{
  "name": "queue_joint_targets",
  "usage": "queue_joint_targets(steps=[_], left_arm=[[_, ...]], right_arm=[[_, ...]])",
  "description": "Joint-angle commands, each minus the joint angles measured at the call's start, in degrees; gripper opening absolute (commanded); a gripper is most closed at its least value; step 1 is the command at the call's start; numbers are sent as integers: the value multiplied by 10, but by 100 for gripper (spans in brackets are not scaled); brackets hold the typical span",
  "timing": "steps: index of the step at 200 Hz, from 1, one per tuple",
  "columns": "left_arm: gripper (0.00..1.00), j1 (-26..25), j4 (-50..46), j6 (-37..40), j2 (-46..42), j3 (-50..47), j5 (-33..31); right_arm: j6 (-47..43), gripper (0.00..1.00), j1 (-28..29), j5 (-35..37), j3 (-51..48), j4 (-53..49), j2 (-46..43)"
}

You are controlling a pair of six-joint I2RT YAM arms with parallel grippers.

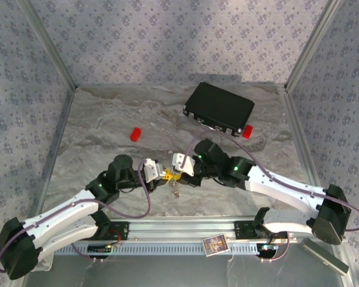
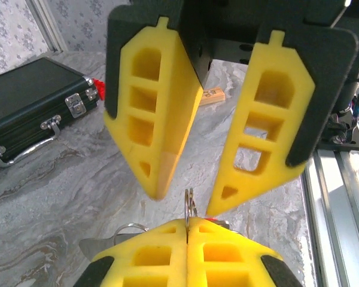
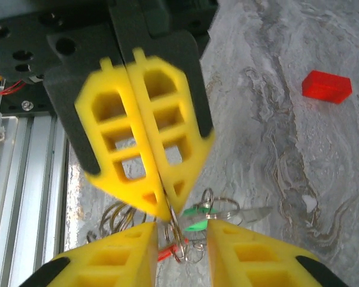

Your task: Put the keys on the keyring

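Note:
My left gripper [image 2: 187, 222] is shut on a thin silvery keyring [image 2: 191, 203] that stands upright out of its yellow fingertips. In the right wrist view the ring [image 3: 180, 239] hangs below the left gripper [image 3: 167, 210]. A green-headed key [image 3: 197, 218] with a silver blade and a red-headed key [image 3: 165, 255] dangle among further wire rings. My right gripper [image 3: 180, 230] is open, one finger on each side of the ring and keys, not touching them. From above, both grippers meet tip to tip [image 1: 170, 174] at the table's middle, the keys [image 1: 176, 190] hanging below.
A black case [image 1: 219, 109] lies at the back right, with one red block [image 1: 247, 131] by its corner. Another red block [image 1: 136, 133] lies to the left. The metal rail [image 1: 179, 230] runs along the near edge, a small card [image 1: 215, 245] on it.

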Motion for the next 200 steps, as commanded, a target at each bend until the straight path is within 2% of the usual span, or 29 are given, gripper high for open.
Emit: queue_joint_targets(steps=[1, 24, 121, 149, 172, 179, 190, 200], left_arm=[[0, -2, 108, -41, -8, -32, 11], [0, -2, 150, -59, -8, -49, 5], [0, -2, 157, -63, 2, -53, 17], [0, -2, 157, -63, 3, -52, 21], [0, -2, 155, -64, 1, -49, 21], [5, -2, 151, -63, 0, -48, 20], [18, -1, 140, -62, -1, -44, 13], [22, -1, 118, -53, -4, -36, 6]], right_arm=[[54, 30, -26, -58, -48, 82, -38], [87, 30, -40, -77, -81, 125, -50], [114, 28, -45, -102, -107, 180, -26], [116, 21, -44, -108, -103, 184, -18], [112, 10, -44, -113, -96, 177, -14], [109, 6, -43, -112, -93, 172, -14], [102, 1, -43, -113, -88, 161, -15], [92, 0, -43, -113, -79, 147, -16]])
